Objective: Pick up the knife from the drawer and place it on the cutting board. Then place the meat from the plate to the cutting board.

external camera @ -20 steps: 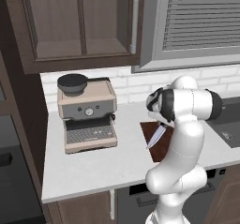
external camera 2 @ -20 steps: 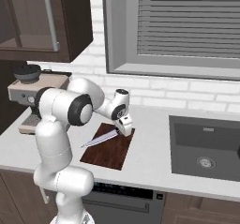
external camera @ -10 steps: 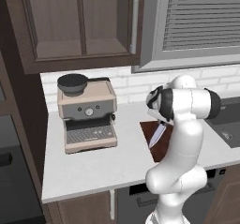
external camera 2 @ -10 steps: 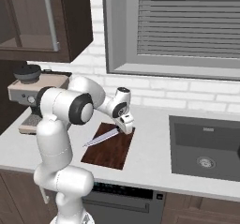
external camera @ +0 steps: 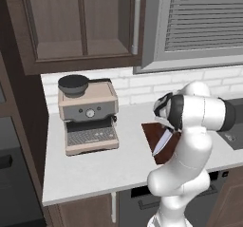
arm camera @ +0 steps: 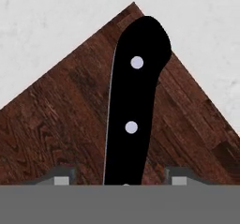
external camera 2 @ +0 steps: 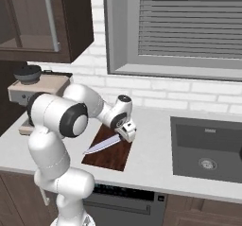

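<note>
White counter (external camera 2: 156, 166) runs along under a window, with the arm bent low over it. Nearest, the board (external camera 2: 109, 153) lies flat on the counter. On it rests the knife (external camera 2: 102, 145), its black handle (arm camera: 133, 110) between the gripper's (external camera 2: 127, 134) two tips, which stand apart on either side, not touching it. Farther back sits a coffee machine (external camera: 88, 118).

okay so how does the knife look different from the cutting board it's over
The knife is long, narrow and pointed; the cutting board is a broad flat rectangle. The knife has a silver blade and a black riveted handle, while the cutting board is dark reddish-brown wood grain. The knife runs at a slant across the board, which lies flat on the white counter. Both sit under the gripper, whose fingers stand apart on either side of the handle.
</note>
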Robot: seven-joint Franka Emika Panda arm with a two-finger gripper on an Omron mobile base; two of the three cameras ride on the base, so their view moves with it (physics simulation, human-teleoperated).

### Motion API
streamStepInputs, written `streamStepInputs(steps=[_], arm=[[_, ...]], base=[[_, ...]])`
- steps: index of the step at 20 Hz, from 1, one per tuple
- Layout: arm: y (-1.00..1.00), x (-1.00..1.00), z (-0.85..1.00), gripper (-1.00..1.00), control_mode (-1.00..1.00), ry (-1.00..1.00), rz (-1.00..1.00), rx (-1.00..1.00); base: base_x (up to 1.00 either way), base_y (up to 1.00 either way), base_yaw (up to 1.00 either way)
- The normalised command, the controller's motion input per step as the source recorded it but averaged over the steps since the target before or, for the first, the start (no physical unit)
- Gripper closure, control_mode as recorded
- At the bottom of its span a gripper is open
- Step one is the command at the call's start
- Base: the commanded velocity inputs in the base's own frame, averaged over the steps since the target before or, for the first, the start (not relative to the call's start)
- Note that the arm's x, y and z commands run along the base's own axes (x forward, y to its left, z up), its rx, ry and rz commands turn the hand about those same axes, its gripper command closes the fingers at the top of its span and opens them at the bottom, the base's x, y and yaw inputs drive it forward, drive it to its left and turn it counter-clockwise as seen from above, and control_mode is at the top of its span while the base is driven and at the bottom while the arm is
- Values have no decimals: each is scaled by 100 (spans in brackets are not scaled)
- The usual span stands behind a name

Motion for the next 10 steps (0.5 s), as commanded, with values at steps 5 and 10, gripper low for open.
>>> streamStepInputs(steps=[5,10], arm=[[-4,0,15,-100,-100,-2,0,1],[-20,-15,76,-100,-100,0,0,8]], base=[[0,0,0],[0,0,0]])
